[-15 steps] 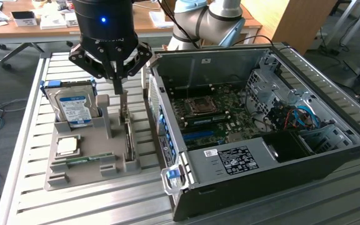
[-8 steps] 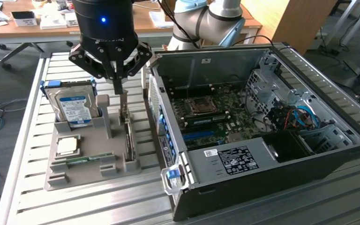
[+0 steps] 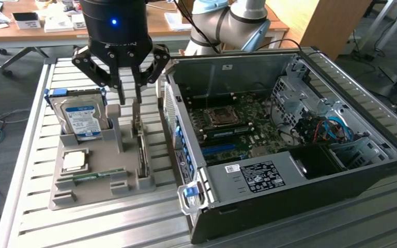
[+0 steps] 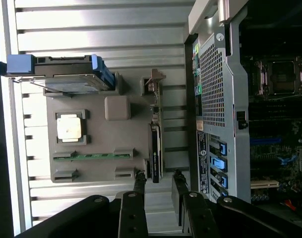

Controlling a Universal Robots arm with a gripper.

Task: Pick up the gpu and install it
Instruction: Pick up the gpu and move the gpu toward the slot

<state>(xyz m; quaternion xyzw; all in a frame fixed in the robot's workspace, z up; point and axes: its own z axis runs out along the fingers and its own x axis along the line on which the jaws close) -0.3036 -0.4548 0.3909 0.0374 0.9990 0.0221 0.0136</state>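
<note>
The gpu [image 3: 141, 152] stands on its long edge in a slot of the grey holder tray [image 3: 81, 194], close to the computer case. From the wrist view it is a thin dark strip [image 4: 155, 148] with its silver bracket [image 4: 153, 83] at one end. My gripper [image 3: 130, 99] hangs well above the card, touching nothing. Its two fingers [image 4: 140, 182] stand apart, in line with either side of the card's edge, so the gripper [image 4: 158, 182] is open and holds nothing.
An open computer case [image 3: 288, 129] lies at the exterior view's right, motherboard [image 3: 237, 126] exposed. The tray also carries a hard drive [image 3: 81, 120], a CPU [image 3: 74, 160] and a memory stick [image 3: 91, 174]. All rests on a slatted metal table [image 3: 116, 227].
</note>
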